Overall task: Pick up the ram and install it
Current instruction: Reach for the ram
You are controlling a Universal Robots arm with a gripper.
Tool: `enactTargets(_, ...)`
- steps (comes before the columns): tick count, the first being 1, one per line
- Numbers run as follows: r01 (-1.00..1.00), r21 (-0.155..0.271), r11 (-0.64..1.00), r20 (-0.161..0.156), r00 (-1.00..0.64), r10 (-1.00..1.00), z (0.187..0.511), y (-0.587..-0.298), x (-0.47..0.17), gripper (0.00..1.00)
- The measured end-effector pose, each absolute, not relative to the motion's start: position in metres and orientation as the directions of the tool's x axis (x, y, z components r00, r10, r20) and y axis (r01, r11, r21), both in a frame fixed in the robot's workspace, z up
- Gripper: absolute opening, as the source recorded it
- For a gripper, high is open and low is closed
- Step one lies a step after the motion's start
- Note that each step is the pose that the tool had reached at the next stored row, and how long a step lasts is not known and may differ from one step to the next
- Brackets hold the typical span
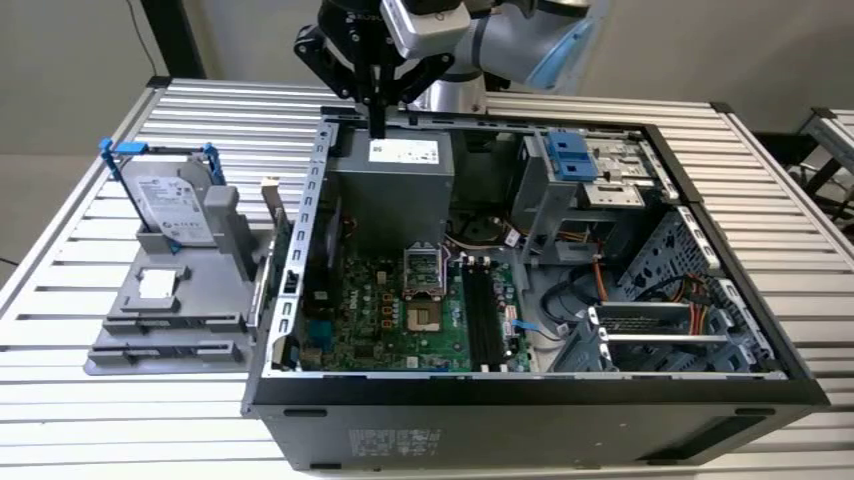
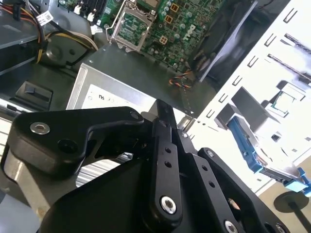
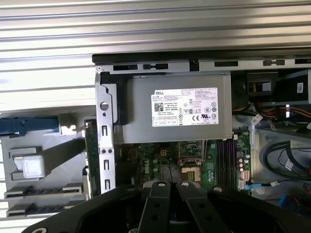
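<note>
While your gripper (image 1: 378,122) hangs over the far end of the open computer case (image 1: 534,395), you can see its two black fingers drawn together into one narrow tip, with nothing between them. That tip sits just above the grey power supply (image 1: 394,180), near the case's far rim. You will find the ram (image 1: 275,215) well apart from the gripper, outside the case: it stands on edge as a thin dark strip in the grey holder (image 1: 174,330), just beside the case wall on the exterior view's left. In the first wrist view the ram (image 3: 90,155) shows as a narrow green strip running along that perforated wall. The hard drive (image 1: 174,205) with blue rails stands upright in the same holder, farther to the exterior view's left. Inside the case, the long black memory slots (image 1: 483,320) on the green motherboard (image 1: 387,330) hold no stick. Case and holder both rest on the slatted metal table (image 1: 80,400).
</note>
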State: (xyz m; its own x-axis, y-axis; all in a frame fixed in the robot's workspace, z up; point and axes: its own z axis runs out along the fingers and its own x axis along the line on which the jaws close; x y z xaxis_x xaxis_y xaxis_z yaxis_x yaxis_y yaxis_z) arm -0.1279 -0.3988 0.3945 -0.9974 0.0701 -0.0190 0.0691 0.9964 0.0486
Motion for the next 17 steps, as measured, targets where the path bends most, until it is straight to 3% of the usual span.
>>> enactTargets(17,0.061,0.049,0.997,-0.019,-0.998,0.062,0.394,-0.399,-0.149,0.0)
